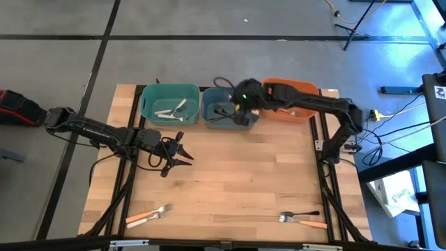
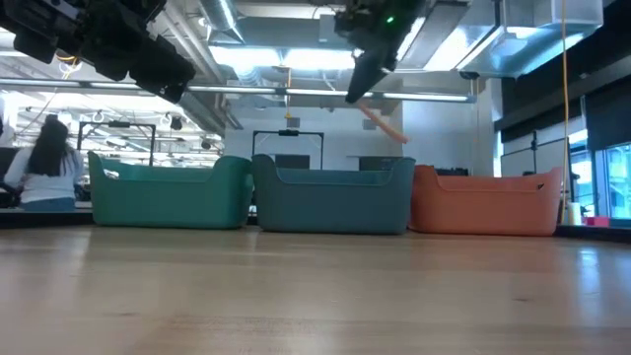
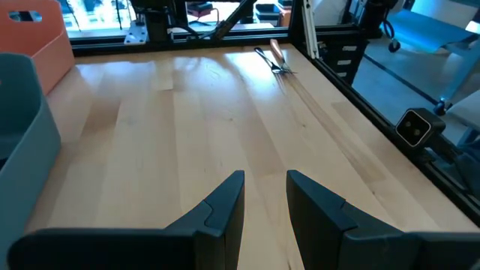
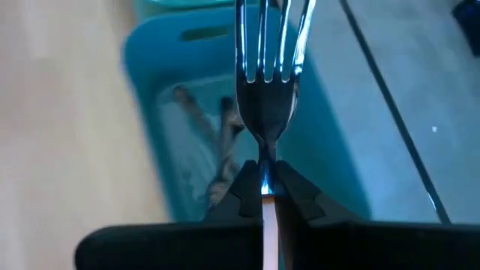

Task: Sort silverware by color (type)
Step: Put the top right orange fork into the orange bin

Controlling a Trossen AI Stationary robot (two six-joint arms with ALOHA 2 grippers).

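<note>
My right hand point(image 4: 264, 196) pinches an orange-handled fork point(image 4: 265, 90) above the blue bin point(image 1: 226, 107). My left hand point(image 3: 264, 196) hovers spread over the worktop point(image 1: 237, 167), left of centre.

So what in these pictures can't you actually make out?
- Bin contents, low view: the teal bin, blue bin and orange bin walls hide them.
- Orange bin interior, high view: the right arm covers most.
- Forks in the blue bin, right wrist view: blurred behind the fork in the right pincer.
</note>
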